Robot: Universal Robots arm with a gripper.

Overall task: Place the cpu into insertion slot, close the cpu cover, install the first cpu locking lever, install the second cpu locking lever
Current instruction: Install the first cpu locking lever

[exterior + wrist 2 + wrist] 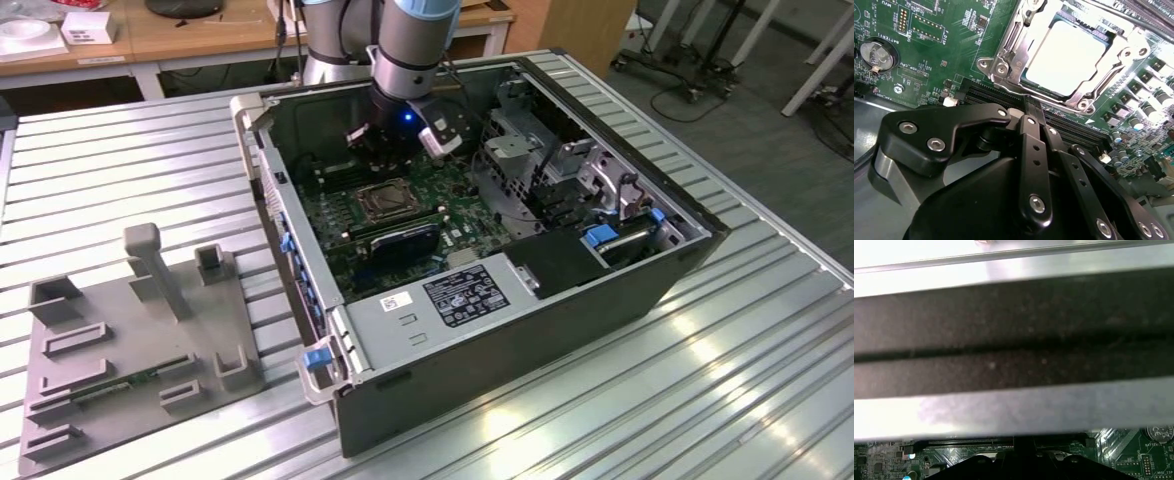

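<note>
An open black computer case (534, 330) lies on its side on a desk (747, 380) of ribbed, silvery metal slats. A grey and pale blue robot arm (407, 50) reaches down into it. Its tool (387, 150) hangs low over the green circuit board (441, 190), just beyond the insertion slot (378, 202), a small square socket with a shiny metal rim. In the second wrist view the tool (1028, 110) is a set of matte black jointed bars fixed with round silver screws. The two finger bars lie side by side and come together at the tip. In the first wrist view the tool (1014, 347) shows as two broad, dark, faintly speckled pads pressed flat together along a thin seam. It is closed and grips nothing. The cpu (1064, 57), a smooth, pale, flat square, sits inside the socket. The cpu cover (1116, 57), a thin bright steel frame with a square window, lies down around it, so the chip shows through the opening. Whether the locking levers are latched cannot be told. Long black memory slots (999, 95) run between the socket and the tool, and a round silver coin battery (876, 54) sits on the board well apart from the socket. At the exterior view's left, a flat grey plate with upright blocks (134, 340) rests on the desk beside the case.
</note>
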